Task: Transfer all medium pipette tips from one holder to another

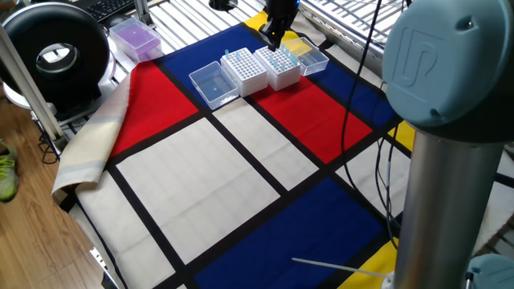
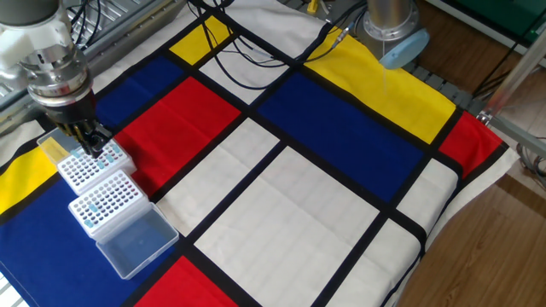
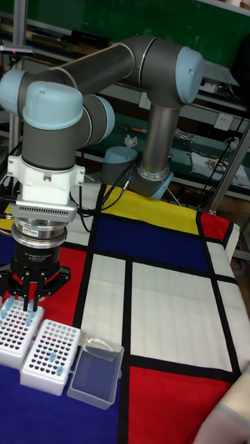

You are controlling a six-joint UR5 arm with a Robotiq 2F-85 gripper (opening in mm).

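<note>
- A clear lid (image 3: 95,376) lies open on the cloth (image 3: 167,298), hinged to the nearer white rack (image 3: 50,355).
- That rack holds a few pale-blue pipette tips (image 3: 51,358) in its holes.
- The farther rack (image 3: 15,331), touching the first near the cloth's edge, holds more tips.
- The gripper (image 3: 29,307) hangs over the farther rack, fingers close together; whether they pinch a tip, I cannot tell.
</note>
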